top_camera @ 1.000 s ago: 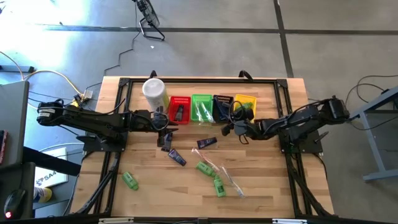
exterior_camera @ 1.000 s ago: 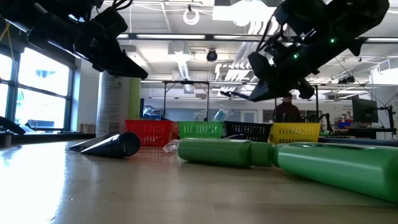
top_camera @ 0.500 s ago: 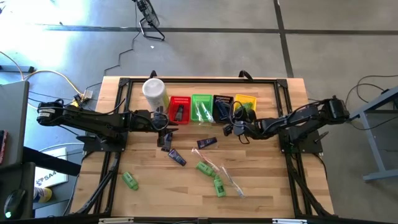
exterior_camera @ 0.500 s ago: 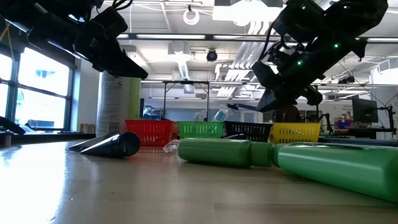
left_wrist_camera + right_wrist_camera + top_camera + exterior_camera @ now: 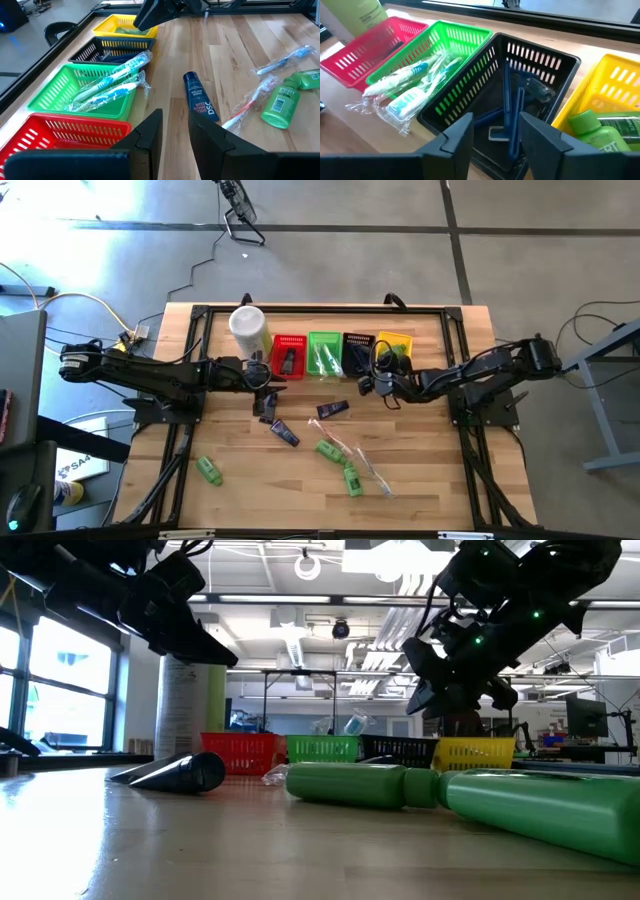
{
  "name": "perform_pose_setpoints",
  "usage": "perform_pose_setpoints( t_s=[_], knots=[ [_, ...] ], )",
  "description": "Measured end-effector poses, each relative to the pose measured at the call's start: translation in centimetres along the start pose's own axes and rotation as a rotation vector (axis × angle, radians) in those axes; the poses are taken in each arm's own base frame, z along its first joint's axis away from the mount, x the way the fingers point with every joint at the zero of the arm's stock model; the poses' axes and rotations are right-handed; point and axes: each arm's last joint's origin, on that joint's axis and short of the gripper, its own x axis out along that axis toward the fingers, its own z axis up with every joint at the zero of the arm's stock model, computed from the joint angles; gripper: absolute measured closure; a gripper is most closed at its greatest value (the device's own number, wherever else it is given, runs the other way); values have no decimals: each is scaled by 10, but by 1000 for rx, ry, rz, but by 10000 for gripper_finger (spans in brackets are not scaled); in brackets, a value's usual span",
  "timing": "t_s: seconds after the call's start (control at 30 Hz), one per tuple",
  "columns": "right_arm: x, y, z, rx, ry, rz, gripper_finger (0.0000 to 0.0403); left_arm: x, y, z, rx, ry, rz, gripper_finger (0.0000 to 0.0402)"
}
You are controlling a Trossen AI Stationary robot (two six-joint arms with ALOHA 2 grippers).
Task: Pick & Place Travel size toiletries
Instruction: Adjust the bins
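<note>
On the near part of the table (image 5: 420, 460) lie green bottles (image 5: 340, 465), wrapped toothbrushes (image 5: 368, 465) and dark tubes (image 5: 284, 432). Farther, the left gripper (image 5: 262, 395) hangs over a tube, fingers slightly apart. The right gripper (image 5: 368, 385) stands empty, fingers apart, before the black basket (image 5: 520, 100) holding blue razors (image 5: 512, 117).

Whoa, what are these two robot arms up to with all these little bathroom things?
They are sorting travel toiletries into four small baskets. The right gripper hangs over the black basket, fingers apart and empty, with blue razors lying in the basket below. The green basket holds wrapped toothbrushes. The left gripper waits by the red basket, holding nothing. Green bottles and a dark tube lie on the table.
</note>
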Motion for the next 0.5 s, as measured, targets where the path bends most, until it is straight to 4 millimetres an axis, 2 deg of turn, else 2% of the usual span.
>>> perform_pose_setpoints(
  t_s=[0.17, 0.4, 0.5],
  knots=[
    [-5, 2, -2, -28, 18, 21, 287, 0, 0, 0, 0, 0, 0, 313],
    [-16, 2, -4, -69, 49, 40, 390, 0, 0, 0, 0, 0, 1, 313],
    [-20, 5, -3, -46, 113, 129, 399, 0, 0, 0, 0, 0, 1, 313]
  ],
)
